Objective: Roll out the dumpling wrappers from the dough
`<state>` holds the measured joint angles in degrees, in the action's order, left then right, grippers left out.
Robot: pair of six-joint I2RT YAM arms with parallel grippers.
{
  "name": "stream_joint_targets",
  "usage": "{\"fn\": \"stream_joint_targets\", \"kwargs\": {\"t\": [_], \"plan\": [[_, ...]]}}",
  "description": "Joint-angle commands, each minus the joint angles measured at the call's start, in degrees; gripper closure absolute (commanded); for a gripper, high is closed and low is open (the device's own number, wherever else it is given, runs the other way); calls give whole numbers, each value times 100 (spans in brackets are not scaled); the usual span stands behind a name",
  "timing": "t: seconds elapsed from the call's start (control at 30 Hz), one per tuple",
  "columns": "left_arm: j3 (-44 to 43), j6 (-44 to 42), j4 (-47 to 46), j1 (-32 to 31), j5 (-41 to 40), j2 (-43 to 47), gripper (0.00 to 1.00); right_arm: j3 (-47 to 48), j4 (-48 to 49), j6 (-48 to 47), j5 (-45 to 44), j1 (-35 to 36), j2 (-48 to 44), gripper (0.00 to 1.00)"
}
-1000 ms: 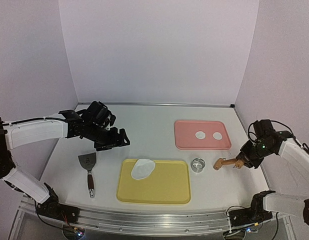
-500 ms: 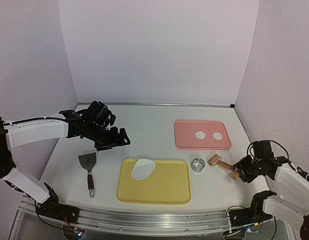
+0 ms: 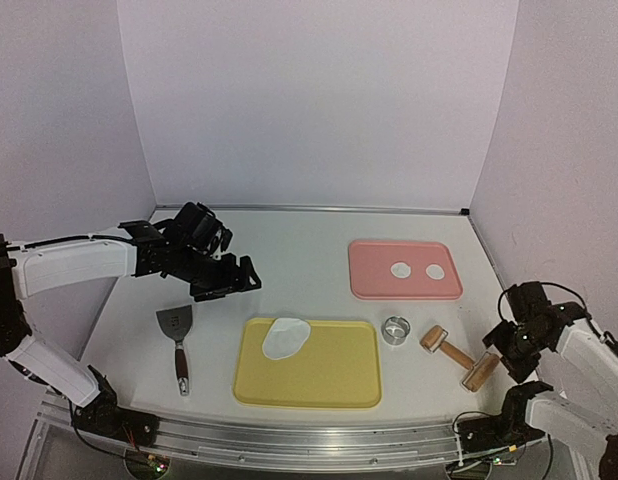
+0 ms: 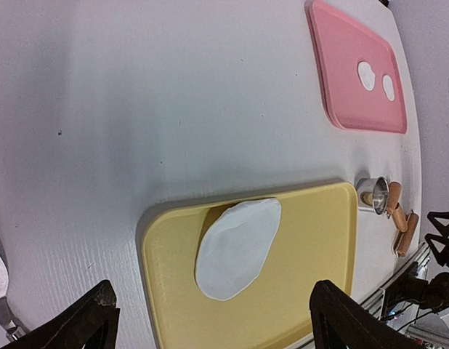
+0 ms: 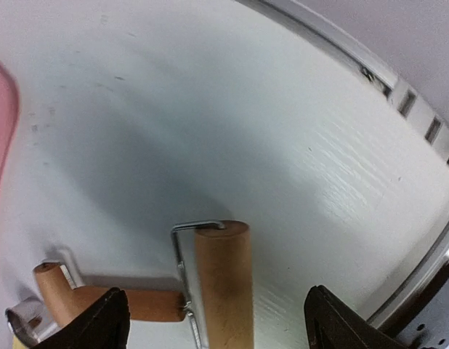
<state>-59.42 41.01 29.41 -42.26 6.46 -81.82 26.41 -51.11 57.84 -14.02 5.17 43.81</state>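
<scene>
If the rolling pin (image 3: 457, 357) rolls: loose near the table's (image 3: 289, 250) right edge, it could drop off.
Right gripper (image 5: 221, 320): jaws spread, empty, close by the pin; a nudge would start it.
Left gripper (image 4: 217, 320): jaws spread, empty.
Dumpling wrappers (image 3: 400, 270): two, on the pink tray (image 3: 374, 290), far right.
Dough (image 3: 285, 338): one piece, yellow tray's (image 3: 329, 375) far left corner.
Ring cutter (image 3: 395, 330), spatula (image 3: 177, 345): one each.

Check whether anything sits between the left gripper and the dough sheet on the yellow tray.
Nothing visible does. The left gripper hovers open over bare table just beyond the yellow tray, and the dough sheet lies uncovered at the tray's far-left corner. The spatula lies off to the left, clear of that path.
</scene>
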Motion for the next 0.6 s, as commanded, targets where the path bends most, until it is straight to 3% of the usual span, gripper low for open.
{"fn": "stream_joint_targets", "kwargs": {"t": [0.0,0.27,0.43,0.47,0.57], "plan": [[-11,36,-190,51,82,-36,8,1214,-313,-1370,0,3,476,16],[-227,-177,-133,51,186,-384,8,2636,-276,-2193,2053,147,1961,19],[-301,-233,-117,51,146,-464,8,3341,-294,-2337,1872,1252,2992,24],[-303,-198,-111,51,145,-482,8,3464,-289,-2343,1707,1687,3340,28],[-280,-112,-129,51,128,-478,8,3629,-270,-2257,1579,2090,3926,39]]}}
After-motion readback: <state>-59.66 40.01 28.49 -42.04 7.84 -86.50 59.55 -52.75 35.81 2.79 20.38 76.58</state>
